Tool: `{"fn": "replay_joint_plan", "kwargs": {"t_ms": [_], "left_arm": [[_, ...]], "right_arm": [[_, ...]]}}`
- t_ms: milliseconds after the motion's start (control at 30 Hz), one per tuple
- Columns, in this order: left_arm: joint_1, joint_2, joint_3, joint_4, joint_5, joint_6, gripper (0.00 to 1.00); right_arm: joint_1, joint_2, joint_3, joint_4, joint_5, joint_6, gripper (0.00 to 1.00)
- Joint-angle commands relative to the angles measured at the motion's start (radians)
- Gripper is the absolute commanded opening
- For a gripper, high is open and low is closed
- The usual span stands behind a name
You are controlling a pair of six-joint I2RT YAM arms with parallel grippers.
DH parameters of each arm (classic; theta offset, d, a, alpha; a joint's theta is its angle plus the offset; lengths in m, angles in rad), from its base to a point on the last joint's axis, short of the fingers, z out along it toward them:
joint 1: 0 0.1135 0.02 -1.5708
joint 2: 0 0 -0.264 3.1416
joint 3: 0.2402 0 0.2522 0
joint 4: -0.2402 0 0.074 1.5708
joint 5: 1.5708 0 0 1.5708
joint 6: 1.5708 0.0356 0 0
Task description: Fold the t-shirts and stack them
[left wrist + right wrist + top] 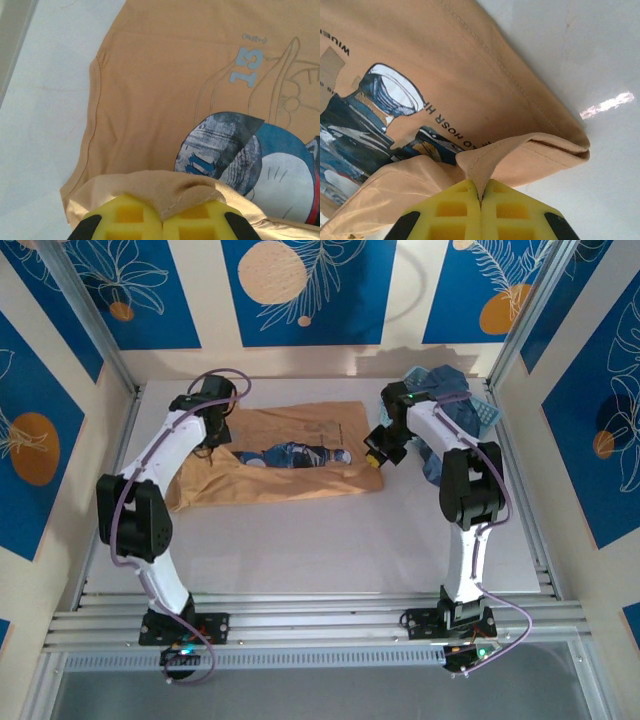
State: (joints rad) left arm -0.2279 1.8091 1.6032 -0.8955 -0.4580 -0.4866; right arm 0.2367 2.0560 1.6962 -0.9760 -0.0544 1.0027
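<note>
Top external view gives us the bench (330, 540), with the tan-orange t-shirt (300, 420) spread across the middle of the frame, print (295, 455) facing up. The denim-blue t-shirts (458, 408) are heaped at the upper right, at the light-blue basket (488, 415).

We see the left end effector (213, 448) clenched on the shirt's left edge. In the left wrist view a ruck of tan cloth is pinched between its yellow pads (125, 217). The right end effector (378, 452) is likewise clenched on the shirt's right edge, with a hemmed fold (485, 160) gripped in its jaws.

We judge the cloth light, limp and not slippery. It will sag between the two grips and crease wherever it bunches. We would hold it at the stitched hem near the corners, both sides level, and keep it taut while carrying the fold across.
</note>
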Motion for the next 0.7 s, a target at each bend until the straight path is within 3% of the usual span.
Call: {"fn": "replay_joint_plan", "kwargs": {"t_ms": [0,133,167,200,233,267,300,433,500,667], "left_arm": [[0.021,0.038,0.05,0.015,-0.019,0.052,0.0],[0.034,0.097,0.093,0.003,-0.028,0.081,0.0],[0.041,0.109,0.107,-0.005,-0.027,0.082,0.01],[0.049,0.119,0.122,-0.018,-0.026,0.083,0.15],[0.061,0.12,0.136,-0.03,-0.023,0.08,0.39],[0.072,0.116,0.142,-0.037,-0.018,0.077,0.54],[0.087,0.105,0.147,-0.046,-0.01,0.077,0.62],[0.158,0.025,0.104,-0.102,0.039,0.037,0.67],[0.201,-0.03,0.023,-0.119,0.098,-0.005,0.68],[0.352,-0.157,-0.266,-0.076,0.371,-0.131,0.67]], "right_arm": [[-0.005,0.032,0.051,-0.039,0.014,0.022,0.0],[-0.009,0.069,0.084,-0.033,0.0,0.014,0.0],[-0.011,0.078,0.091,-0.033,-0.006,0.008,0.06],[-0.015,0.084,0.104,-0.039,-0.005,-0.001,0.2],[-0.02,0.086,0.113,-0.044,0.001,-0.011,0.33],[-0.025,0.081,0.115,-0.044,0.007,-0.022,0.43],[-0.031,0.069,0.114,-0.043,0.015,-0.037,0.51],[-0.052,-0.015,0.057,-0.033,0.032,-0.096,0.66],[-0.059,-0.073,-0.012,-0.01,0.028,-0.12,0.66],[-0.043,-0.206,-0.244,0.098,-0.036,-0.165,0.59]]}}
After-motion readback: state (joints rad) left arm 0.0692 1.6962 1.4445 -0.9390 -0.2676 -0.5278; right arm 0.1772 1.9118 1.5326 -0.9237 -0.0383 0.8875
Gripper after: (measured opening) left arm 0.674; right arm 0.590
